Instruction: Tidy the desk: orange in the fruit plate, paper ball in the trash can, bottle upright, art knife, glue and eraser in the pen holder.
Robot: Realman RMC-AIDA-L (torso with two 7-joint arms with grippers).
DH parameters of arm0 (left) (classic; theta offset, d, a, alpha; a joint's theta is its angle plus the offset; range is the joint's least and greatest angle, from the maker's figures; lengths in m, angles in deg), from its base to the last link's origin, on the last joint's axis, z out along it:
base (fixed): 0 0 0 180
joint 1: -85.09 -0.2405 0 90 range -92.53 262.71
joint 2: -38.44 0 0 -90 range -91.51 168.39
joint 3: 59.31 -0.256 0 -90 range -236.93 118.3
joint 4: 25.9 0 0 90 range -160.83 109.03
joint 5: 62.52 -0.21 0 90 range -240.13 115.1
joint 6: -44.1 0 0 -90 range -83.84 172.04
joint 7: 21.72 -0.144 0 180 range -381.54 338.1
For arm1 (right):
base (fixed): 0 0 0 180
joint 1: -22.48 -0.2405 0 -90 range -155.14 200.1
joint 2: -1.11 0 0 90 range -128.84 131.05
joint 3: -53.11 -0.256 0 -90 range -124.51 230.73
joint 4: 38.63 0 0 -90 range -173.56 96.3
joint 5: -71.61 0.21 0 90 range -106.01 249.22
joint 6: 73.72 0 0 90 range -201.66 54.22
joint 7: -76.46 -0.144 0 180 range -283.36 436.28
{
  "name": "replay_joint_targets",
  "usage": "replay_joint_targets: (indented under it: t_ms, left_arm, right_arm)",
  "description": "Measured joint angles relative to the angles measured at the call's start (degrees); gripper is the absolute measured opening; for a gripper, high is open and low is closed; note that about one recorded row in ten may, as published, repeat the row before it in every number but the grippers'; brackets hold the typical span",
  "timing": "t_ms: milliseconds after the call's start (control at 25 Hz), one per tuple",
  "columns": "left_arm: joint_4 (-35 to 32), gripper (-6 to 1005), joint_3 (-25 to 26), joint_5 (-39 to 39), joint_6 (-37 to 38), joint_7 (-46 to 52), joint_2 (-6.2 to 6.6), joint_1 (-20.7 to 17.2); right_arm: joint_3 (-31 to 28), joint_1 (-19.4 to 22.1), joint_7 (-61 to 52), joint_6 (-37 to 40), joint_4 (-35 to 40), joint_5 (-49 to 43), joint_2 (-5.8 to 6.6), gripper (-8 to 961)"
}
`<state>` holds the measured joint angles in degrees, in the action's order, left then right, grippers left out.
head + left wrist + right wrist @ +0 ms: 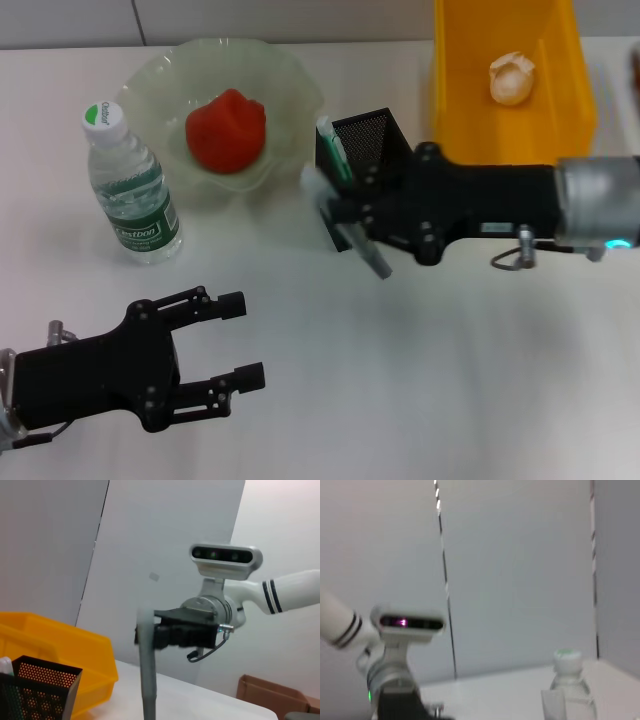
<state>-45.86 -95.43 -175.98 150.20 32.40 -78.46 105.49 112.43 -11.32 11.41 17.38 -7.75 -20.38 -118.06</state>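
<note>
My right gripper [345, 218] hovers just in front of the black mesh pen holder [368, 135], shut on a grey art knife [372, 255] that hangs tilted; the art knife [147, 675] also shows upright in the left wrist view. A green-and-white glue stick [330, 148] stands in the holder. In the pale green fruit plate [290, 85] lies the reddish orange [226, 130]. The paper ball [511, 78] rests in the yellow trash can [455, 110]. At the left the bottle [130, 190] stands upright. My left gripper [243, 340] is open near the front left, holding nothing. The eraser is out of view.
The white desk [400, 380] stretches bare between the two arms. A dark object shows at the far right edge [634, 70]. The left wrist view shows a cardboard box [270, 697] beyond the desk.
</note>
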Motion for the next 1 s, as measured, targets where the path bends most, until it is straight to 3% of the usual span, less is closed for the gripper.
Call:
replay_joint_targets:
  t_ms: [200,360,560,760,1000]
  left_arm:
    - [0.00,783,0.00,0.00,0.02,-0.27,-0.32,0.40]
    - [0.00,783,0.00,0.04,0.04,-0.51,-0.89,0.74]
    - [0.00,783,0.00,0.07,0.04,-0.84,-1.09,1.03]
    - [0.18,783,0.00,0.09,0.06,-2.07,-1.30,1.13]
    - [0.21,783,0.00,0.09,0.23,-2.31,-1.40,1.13]
  right_arm:
    - [-7.94,0.43,4.05,3.60,-7.27,1.10,-0.01,123]
    - [-11.07,0.11,1.89,3.23,-10.43,1.35,-0.01,122]
    - [-16.39,0.15,-9.03,2.00,-12.34,1.43,-0.01,122]
    - [-24.06,0.39,-27.30,0.59,-12.42,1.47,0.07,122]
    - [-27.82,-0.05,-34.77,-3.12,-12.66,1.64,0.07,121]
